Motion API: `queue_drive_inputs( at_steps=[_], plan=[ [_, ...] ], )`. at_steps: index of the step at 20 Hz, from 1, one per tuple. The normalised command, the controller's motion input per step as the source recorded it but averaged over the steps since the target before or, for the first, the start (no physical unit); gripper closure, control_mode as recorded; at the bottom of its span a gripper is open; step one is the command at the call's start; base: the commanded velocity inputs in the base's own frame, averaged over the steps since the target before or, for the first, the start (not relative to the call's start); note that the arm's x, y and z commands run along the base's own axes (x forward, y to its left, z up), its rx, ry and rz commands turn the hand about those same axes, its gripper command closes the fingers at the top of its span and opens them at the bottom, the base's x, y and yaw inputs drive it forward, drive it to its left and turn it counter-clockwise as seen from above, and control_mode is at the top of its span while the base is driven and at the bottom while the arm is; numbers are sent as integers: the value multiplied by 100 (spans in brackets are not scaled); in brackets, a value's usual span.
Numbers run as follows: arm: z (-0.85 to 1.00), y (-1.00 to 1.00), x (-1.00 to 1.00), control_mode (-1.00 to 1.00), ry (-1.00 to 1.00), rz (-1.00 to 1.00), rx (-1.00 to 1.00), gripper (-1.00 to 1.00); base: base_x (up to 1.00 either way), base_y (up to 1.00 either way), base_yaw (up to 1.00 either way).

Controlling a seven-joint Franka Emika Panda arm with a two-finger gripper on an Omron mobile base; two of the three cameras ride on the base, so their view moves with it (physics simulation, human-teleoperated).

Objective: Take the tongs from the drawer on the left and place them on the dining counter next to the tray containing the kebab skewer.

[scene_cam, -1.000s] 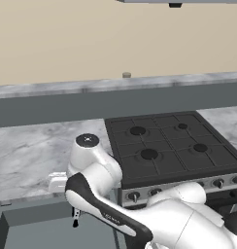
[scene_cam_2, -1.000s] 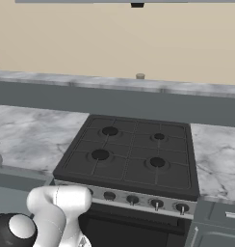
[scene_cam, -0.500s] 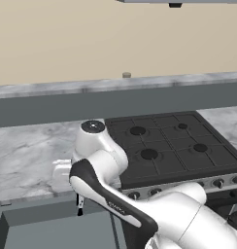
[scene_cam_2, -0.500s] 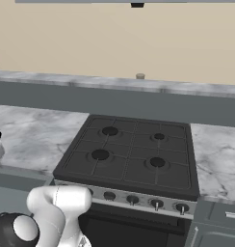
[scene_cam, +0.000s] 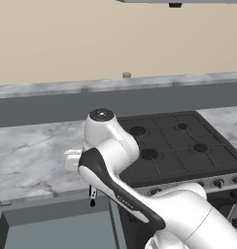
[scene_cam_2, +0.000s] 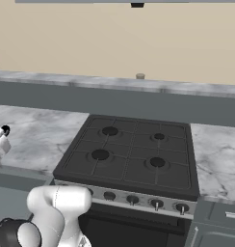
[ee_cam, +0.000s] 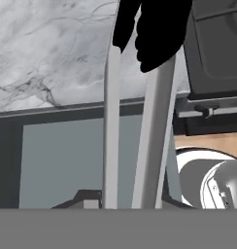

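Tongs [ee_cam: 140, 126] hang in the grip above the open drawer [ee_cam: 62, 160]: two long pale metal blades that end in a dark tip, seen close in the hand view. We see that over the last second the arm lifted and turned, so the tongs have come clear of the drawer, and we judge the first step done. The fingers are pinching the tongs near the lower end. In the left base view the gripper [scene_cam: 93, 197] hangs just over the drawer's edge, beside the marbled surface [scene_cam: 33, 155] and the black stove [scene_cam: 174, 146]. The carry to the dining counter is still ahead.
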Motion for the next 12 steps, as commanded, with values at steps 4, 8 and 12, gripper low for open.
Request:
queue_drive_inputs(
  at_steps=[4, 8, 12],
  plan=[
    [21, -52, 0, -100, -2, -4, -2, 100, 0, 0, 0],
    [24, -54, 1, -100, 0, -2, -2, 100, 0, 0, 0],
    [16, -48, 8, -100, 0, 0, 0, 100, 0, 0, 0]
  ],
)
